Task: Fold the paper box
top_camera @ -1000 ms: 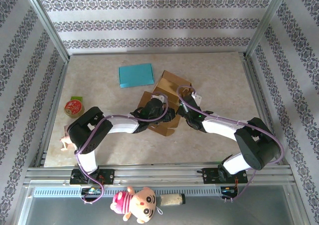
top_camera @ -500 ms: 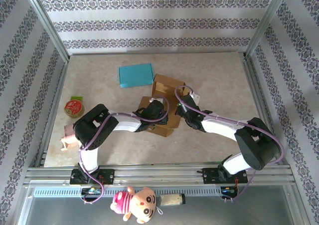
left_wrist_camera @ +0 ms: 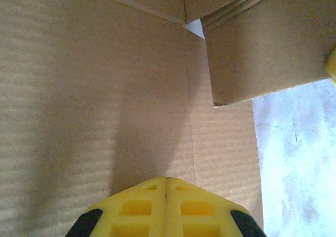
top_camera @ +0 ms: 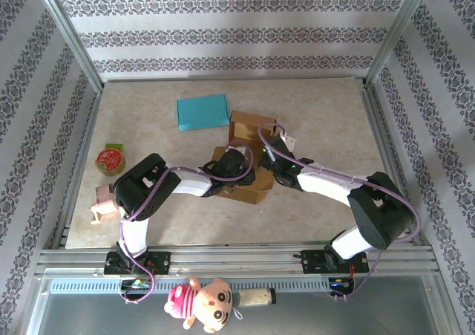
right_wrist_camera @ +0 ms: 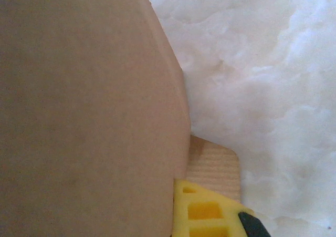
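The brown cardboard paper box (top_camera: 247, 127) sits half folded in the middle of the pale stone table (top_camera: 319, 112), near a flat blue paper sheet (top_camera: 202, 112), with the left tool (left_wrist_camera: 166, 180) squeezed shut over the box floor and the right tool (top_camera: 269, 163) also squeezed shut, right beside a side flap.

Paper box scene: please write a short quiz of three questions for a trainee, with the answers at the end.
1. True or false: the left gripper has its jaws shut.
2. What lies flat on the table just behind the paper box? A) a teal sheet; B) a white cup; C) a metal spoon.
3. Fill in: the red round tin sits near the table's ____ edge.
Key: 1 true; 2 A; 3 left.
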